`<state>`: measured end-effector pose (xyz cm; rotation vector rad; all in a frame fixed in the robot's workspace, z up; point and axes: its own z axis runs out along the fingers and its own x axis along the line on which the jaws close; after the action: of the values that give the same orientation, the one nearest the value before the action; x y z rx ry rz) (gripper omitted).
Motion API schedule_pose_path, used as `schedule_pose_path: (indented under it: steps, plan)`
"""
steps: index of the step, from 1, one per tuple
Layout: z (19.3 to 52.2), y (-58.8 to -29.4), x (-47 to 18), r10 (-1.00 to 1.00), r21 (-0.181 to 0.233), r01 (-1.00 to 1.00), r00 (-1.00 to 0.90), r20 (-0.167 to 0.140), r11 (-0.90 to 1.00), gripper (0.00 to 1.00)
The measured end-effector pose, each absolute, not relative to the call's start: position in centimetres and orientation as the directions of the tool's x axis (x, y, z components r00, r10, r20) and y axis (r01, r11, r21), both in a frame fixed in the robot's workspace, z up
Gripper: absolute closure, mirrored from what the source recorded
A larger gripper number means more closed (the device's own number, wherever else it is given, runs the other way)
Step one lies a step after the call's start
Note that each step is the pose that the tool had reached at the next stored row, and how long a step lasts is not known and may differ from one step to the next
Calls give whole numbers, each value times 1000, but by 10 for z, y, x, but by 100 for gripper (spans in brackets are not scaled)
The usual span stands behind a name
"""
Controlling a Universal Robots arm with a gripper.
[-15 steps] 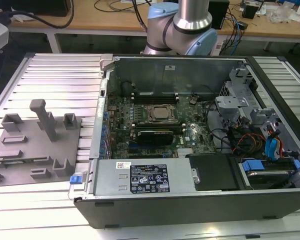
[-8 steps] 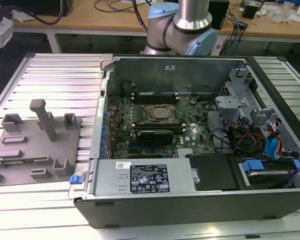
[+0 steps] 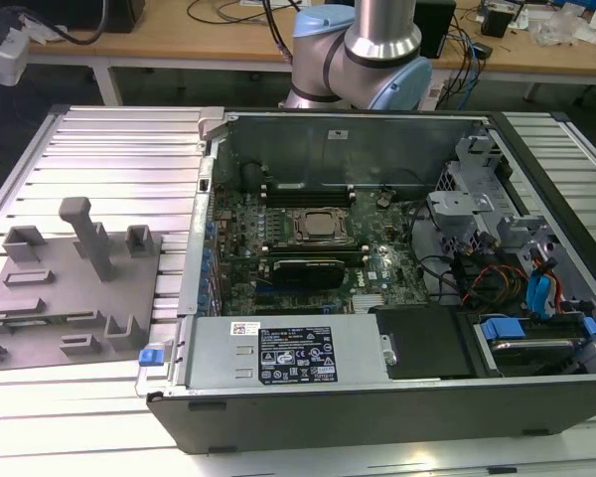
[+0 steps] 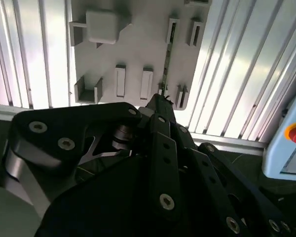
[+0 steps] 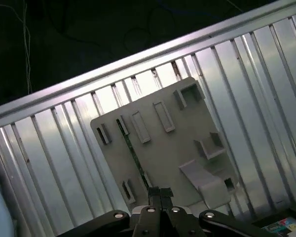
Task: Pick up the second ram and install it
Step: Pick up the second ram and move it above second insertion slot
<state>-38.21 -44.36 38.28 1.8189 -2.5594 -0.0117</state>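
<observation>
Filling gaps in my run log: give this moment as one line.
gripper: shut, empty, aimed at flat grey plastic holder plate | long thin green ram stick: seated in plate, untouched | install: not done

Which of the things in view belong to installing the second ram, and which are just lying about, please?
Belonging to the job: second ram standing in the grey holder plate; claw nearby; motherboard.
Just lying about: power supply; drive cables; bench cables.
</observation>
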Motion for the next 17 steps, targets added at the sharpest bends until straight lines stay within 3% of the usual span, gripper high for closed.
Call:
schedule_pose_path:
  steps: [13,17]
  plan:
    - [383,-444,-382,-1000,7,-1000,20,-3,-20,89]
    - [383,-444,-382,-1000,7,-1000,20,-3,-20,89]
